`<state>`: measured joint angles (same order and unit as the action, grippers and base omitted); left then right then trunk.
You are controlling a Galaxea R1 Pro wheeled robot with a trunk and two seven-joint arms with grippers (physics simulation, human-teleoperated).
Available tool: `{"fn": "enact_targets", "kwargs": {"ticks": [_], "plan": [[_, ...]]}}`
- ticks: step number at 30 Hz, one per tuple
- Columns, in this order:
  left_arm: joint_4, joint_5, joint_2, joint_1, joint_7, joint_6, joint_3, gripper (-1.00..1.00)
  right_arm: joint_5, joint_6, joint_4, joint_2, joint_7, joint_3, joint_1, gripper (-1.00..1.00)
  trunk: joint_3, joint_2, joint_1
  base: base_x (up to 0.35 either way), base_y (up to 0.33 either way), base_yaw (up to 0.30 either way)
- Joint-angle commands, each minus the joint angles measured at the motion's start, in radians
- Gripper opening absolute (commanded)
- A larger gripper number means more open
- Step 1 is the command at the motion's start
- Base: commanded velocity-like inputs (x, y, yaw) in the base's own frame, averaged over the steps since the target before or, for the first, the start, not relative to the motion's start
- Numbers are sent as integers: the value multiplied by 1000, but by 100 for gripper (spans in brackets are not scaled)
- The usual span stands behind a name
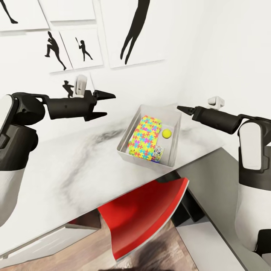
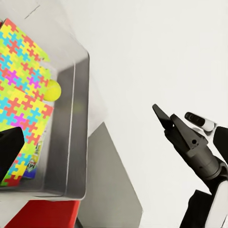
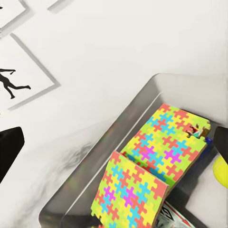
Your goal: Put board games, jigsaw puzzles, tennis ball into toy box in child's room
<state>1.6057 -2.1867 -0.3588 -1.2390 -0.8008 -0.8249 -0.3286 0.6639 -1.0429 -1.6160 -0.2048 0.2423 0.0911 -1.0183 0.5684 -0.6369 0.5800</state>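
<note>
- Left tool [image 1: 102, 103] spread, holding nothing, hovering above the counter [image 1: 75, 165] beside the toy box [image 1: 128, 132].
- Right tool [image 1: 180, 108] spread open, empty, raised near the box's far corner; likely both parked clear after a drop.
- Two jigsaw puzzles [image 1: 145, 138] leaning inside the box, overlapping; tennis ball [image 1: 166, 133] resting beside them.
- A small printed box [image 1: 159, 151] peeking out beneath the puzzles.
- Pale marbled counter against a white wall with black silhouette prints [image 1: 137, 28]; red chair [image 1: 146, 214] tucked under; wood floor below.
</note>
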Motion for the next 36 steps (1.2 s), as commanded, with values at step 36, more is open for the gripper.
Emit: {"fn": "enact_targets", "kwargs": {"ticks": [36], "plan": [[0, 4, 107, -13, -14, -2, -9, 100, 247, -4, 0, -296, 12, 125, 179, 100, -58, -1, 0, -91, 0, -17]]}}
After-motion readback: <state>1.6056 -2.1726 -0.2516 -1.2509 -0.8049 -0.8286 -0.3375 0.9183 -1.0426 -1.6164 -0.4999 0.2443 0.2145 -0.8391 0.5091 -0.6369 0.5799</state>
